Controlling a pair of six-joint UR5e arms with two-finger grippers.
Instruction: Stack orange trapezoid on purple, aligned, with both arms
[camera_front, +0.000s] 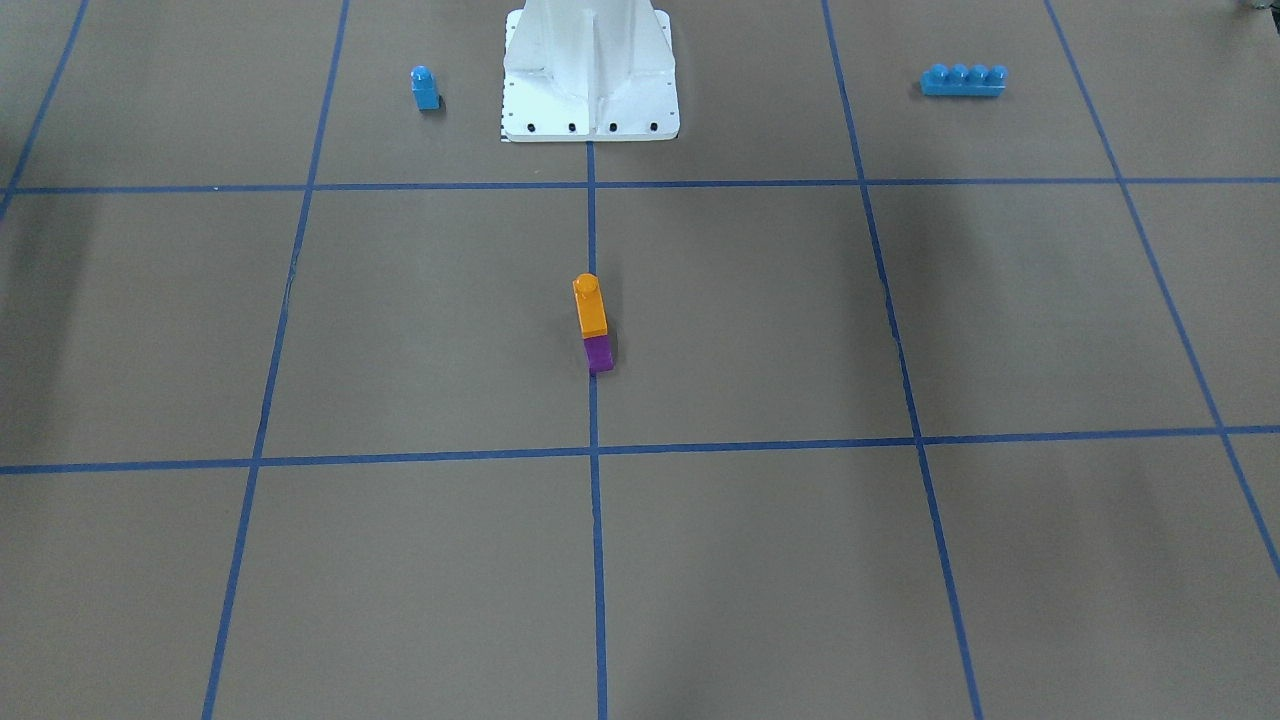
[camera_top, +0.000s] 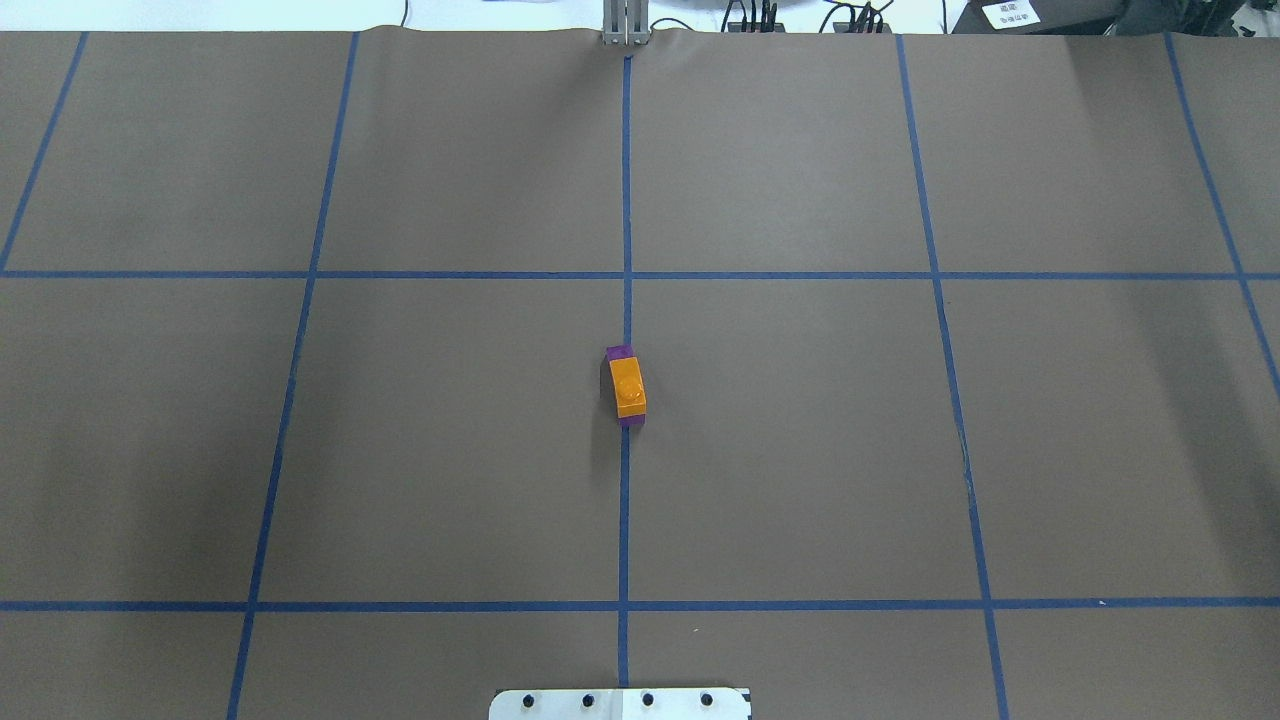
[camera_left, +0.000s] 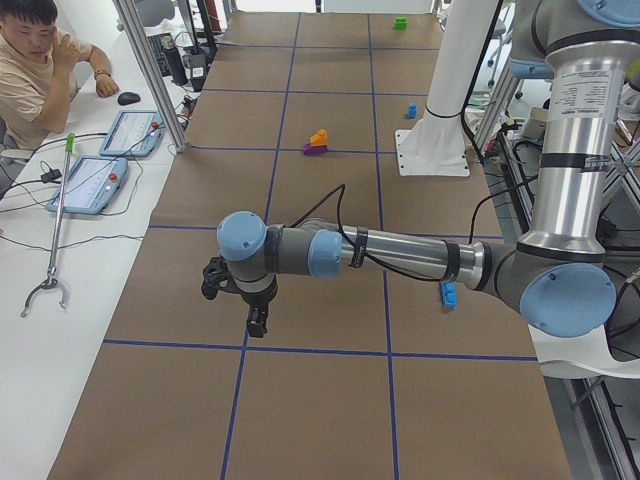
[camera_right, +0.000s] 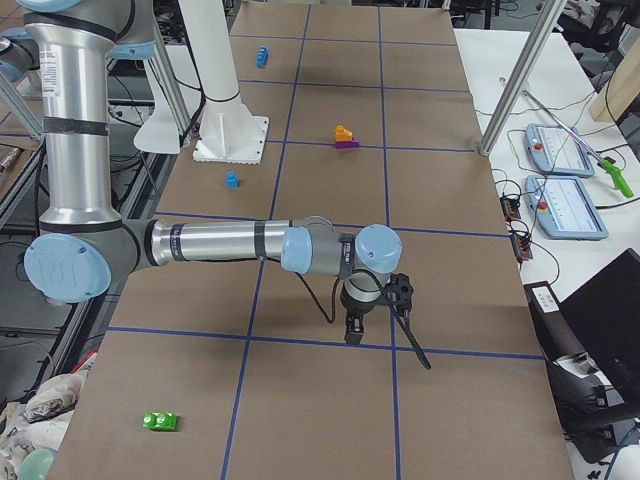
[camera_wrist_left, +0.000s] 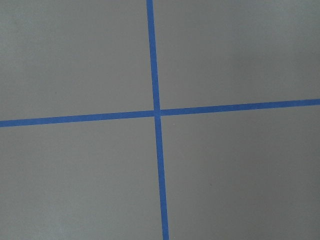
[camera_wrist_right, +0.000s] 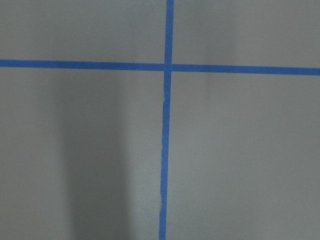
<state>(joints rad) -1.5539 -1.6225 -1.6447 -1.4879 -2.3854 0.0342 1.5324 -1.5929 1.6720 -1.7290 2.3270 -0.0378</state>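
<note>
whether the jaws of the left gripper (camera_left: 256, 322) and right gripper (camera_right: 352, 330) are open or closed, i cannot tell. both hang over bare bench (camera_top: 800, 450), well apart from the stack. the orange trapezoid (camera_front: 590, 308) sits on the purple brick (camera_front: 599, 354) at bench centre and looks squared. stacking seems done, and only an alignment check is left. from the front, the white pedestal (camera_front: 590, 70) is at 12 o'clock, the small blue brick (camera_front: 425, 88) at 11 and the four-stud blue brick (camera_front: 963, 80) at 2, with open room all round.
</note>
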